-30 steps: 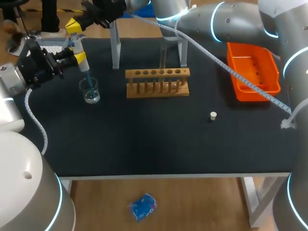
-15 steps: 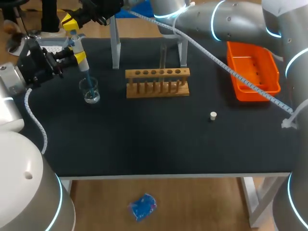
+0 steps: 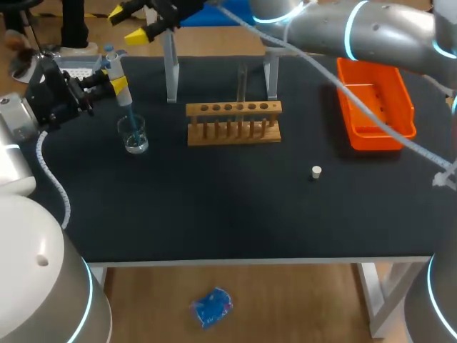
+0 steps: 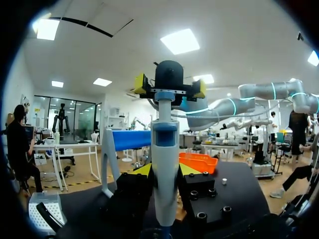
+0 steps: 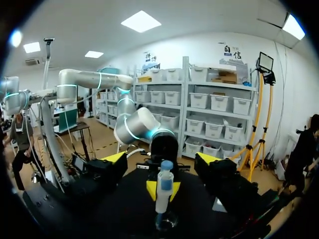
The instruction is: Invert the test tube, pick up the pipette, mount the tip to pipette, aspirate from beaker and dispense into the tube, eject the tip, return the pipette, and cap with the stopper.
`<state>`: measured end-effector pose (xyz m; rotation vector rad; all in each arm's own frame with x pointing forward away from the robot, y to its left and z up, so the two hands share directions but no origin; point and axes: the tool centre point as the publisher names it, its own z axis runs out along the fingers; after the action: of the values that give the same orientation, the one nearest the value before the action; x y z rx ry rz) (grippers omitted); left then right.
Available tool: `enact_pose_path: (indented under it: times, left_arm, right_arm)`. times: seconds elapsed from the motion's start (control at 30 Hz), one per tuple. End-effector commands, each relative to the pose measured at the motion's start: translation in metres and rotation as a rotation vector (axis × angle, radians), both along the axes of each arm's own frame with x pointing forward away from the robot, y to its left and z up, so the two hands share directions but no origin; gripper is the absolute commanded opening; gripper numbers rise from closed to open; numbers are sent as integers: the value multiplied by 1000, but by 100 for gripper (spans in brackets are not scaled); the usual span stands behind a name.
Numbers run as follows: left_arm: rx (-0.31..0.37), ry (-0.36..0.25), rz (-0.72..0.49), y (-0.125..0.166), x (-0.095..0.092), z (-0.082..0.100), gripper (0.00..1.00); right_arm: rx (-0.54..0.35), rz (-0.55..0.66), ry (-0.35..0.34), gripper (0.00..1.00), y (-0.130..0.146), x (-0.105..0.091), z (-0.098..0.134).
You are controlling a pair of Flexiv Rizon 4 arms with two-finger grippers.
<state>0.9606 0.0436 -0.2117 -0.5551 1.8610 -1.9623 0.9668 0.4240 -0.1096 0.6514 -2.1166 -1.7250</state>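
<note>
Over the clear glass beaker (image 3: 133,136), our left jaws pinch the white-and-blue plastic pipette (image 3: 113,70) mid-barrel; light, slippery, we judge. Right jaws hover spread.

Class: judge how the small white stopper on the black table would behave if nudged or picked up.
The stopper looks small and stubby, so it is probably very light and would skid at a slight nudge. It seems round, so if knocked onto its side it may roll across the table. Being so small, it could pop out of a closing grip.
</note>
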Motion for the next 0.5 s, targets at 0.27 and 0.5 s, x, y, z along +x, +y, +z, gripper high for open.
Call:
enact_pose_path:
  times: [0.27, 0.5]
  left_arm:
    - [1, 1, 2, -1, 0, 1, 0]
    - [1, 1, 2, -1, 0, 1, 0]
  right_arm:
    - [5, -342, -85, 100, -71, -34, 4]
    - [5, -342, -85, 100, -71, -34, 4]
